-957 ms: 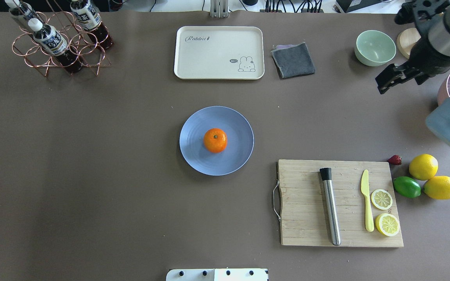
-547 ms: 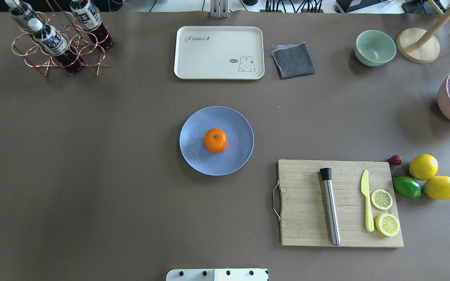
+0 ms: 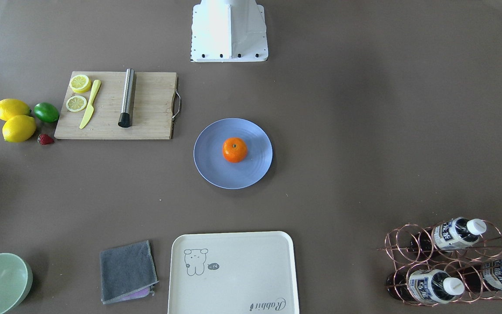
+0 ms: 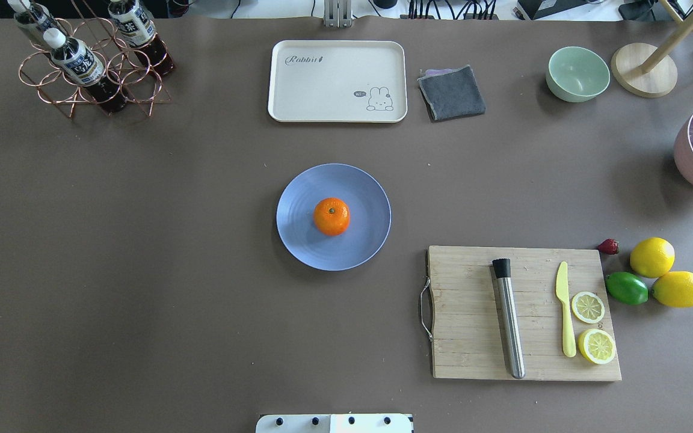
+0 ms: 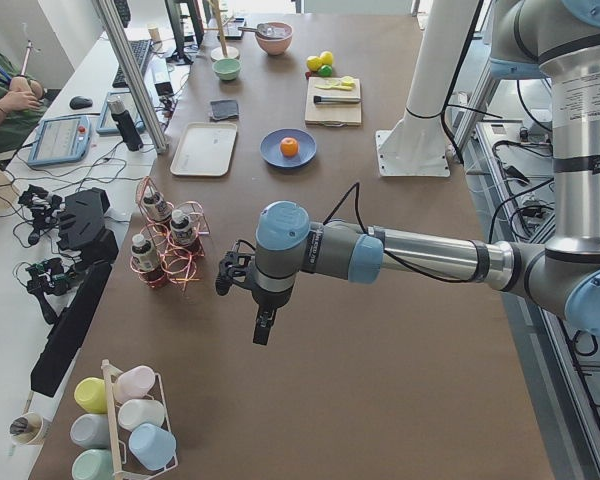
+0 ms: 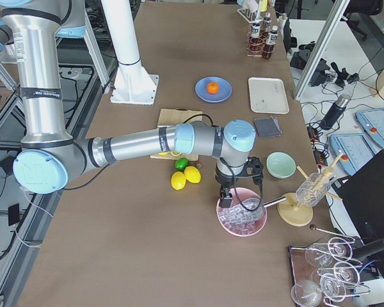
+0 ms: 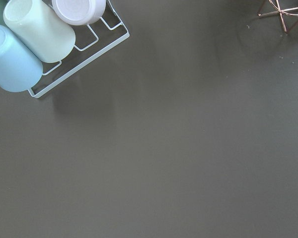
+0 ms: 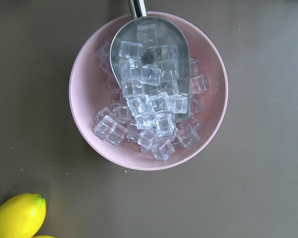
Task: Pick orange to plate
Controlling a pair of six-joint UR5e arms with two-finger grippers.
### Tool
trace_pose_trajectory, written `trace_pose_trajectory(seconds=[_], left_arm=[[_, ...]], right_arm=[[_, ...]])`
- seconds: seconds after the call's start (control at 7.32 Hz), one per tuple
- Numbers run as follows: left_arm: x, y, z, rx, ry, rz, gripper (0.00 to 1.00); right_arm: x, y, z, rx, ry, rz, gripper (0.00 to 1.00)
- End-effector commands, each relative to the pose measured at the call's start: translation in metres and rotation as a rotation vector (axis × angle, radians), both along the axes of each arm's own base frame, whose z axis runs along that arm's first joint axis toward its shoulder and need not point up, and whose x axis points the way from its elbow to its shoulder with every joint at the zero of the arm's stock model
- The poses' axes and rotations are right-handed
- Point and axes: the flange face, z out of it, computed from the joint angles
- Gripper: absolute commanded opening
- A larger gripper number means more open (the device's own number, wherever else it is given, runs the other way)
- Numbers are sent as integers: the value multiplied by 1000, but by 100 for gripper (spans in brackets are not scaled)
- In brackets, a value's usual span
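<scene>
The left pincer (image 5: 264, 328) hung over bare worktop (image 4: 142, 270) at the robot's left end, near a wire rack (image 7: 92, 37) of cups. The right pincer (image 6: 225, 199) hung at the opposite end, right above a pink bowl (image 8: 81, 130) of ice cubes with a steel scoop (image 8: 176, 37) lying in it. Both showed only in the side views, so how far either stood open could not be told. Neither had the fruit.

The orange (image 4: 331, 216) sat near the middle of the periwinkle plate (image 4: 298, 240), stem dimple up, well apart from both arms. By that lie the placing looked done, with only the retreat left. Any next move would call for lifting the right pincer clear of the ice bowl without touching the scoop, and for leaving the plate alone.

Counted outward:
- One orange and one plate.
- Two whole lemons (image 4: 652, 257), one lime (image 4: 627, 288) and one strawberry (image 4: 608, 246).
- One cutting board (image 4: 467, 337), which bore two lemon halves (image 4: 588, 307), one yellow knife (image 4: 565, 313) and one steel muddler (image 4: 508, 319).
- One cream tray (image 4: 334, 66), one grey cloth (image 4: 452, 92) and one mint bowl (image 4: 577, 73).
- One copper rack (image 4: 46, 96) holding three bottles (image 4: 76, 60).
- Four cups in the left wrist view.
</scene>
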Motion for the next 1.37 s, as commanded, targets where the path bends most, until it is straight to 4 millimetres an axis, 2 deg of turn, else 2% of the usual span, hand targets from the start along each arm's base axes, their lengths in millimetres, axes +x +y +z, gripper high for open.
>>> trace_pose_trajectory(seconds=[0.0,0.14,0.82,1.23], left_arm=[[1,1,0,0,4,2,98],[1,1,1,-1,4,2,98],[-1,2,8,-16,3,-2,98],[-1,0,4,-7,3,-2,98]], right_arm=[[28,26,24,-2,-4,24,100],[32,33,26,-7,-6,35,100],[33,32,24,-5,-7,38,100],[31,31,26,-12,-31,42,100]])
